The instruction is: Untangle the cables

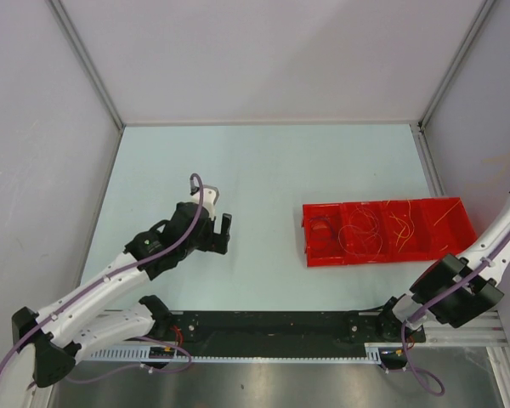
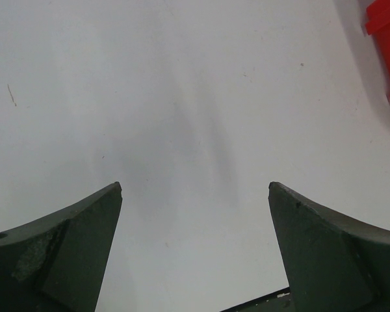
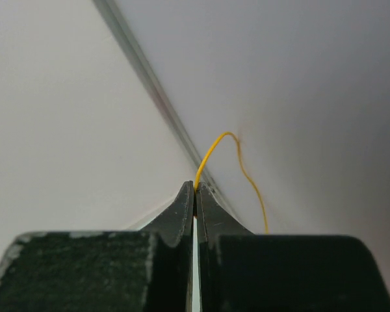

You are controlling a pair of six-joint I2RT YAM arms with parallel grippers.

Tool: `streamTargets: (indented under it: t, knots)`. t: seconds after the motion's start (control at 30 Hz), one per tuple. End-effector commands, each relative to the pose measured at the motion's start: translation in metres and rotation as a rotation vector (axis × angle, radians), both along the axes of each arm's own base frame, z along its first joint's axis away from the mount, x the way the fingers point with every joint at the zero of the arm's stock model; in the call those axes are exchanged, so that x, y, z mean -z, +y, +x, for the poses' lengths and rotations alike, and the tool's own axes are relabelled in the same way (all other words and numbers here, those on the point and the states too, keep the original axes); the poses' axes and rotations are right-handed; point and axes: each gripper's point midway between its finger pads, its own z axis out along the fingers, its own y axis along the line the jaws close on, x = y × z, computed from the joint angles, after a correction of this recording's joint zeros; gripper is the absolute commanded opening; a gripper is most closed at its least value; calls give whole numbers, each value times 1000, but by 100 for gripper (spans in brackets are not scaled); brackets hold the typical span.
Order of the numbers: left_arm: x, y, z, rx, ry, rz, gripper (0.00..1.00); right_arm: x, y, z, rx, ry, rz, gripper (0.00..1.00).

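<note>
A pale table (image 1: 263, 170) is seen, and a red tray (image 1: 307, 234) with several compartments is laid on it. The left gripper (image 2: 195, 188) is held well to the left of the tray, its jaws spread and empty. The right gripper (image 3: 195, 185) is raised beyond the tray's right end, its jaws clenched on a yellow cable (image 3: 214, 146). The other thin cables (image 1: 363, 231) are curled inside the tray.

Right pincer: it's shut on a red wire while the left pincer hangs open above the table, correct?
Not quite. The wire clamped in the right pincer is yellow, not red; the right wrist view shows it arching out from the shut tips. The left pincer is indeed open above the table.
</note>
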Motion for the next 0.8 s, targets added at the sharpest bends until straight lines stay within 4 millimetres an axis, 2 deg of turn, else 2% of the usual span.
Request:
streamTargets:
  t: [0.0,0.13,0.2,0.23,0.27,0.33,0.4,0.53,0.63,0.77]
  knots:
    - [-9,0,3,-27,-28,-9,100,-59,31,-14,-66,-139,-103,0]
    - [-10,1,3,-32,-33,-7,100,-51,45,-25,-75,-119,-57,0]
    - [-11,1,3,-30,-34,-8,100,-23,41,-27,-46,-72,23,0]
    - [-11,1,3,-29,-35,-10,100,-19,42,-31,-28,-70,39,0]
    - [-11,0,3,-25,-33,-12,100,4,40,-30,-19,-49,107,0]
    - [-12,-2,1,-16,-36,-16,100,14,45,-36,-13,-43,136,0]
    - [-13,-3,0,-9,-39,-17,100,43,41,-44,45,21,199,0]
    - [-15,-6,-2,5,-46,-26,100,75,39,-58,128,74,278,0]
    - [-16,-6,-2,8,-48,-30,100,88,48,-53,86,65,339,0]
    - [-20,-7,-3,13,-59,-44,100,116,44,-52,133,113,440,0]
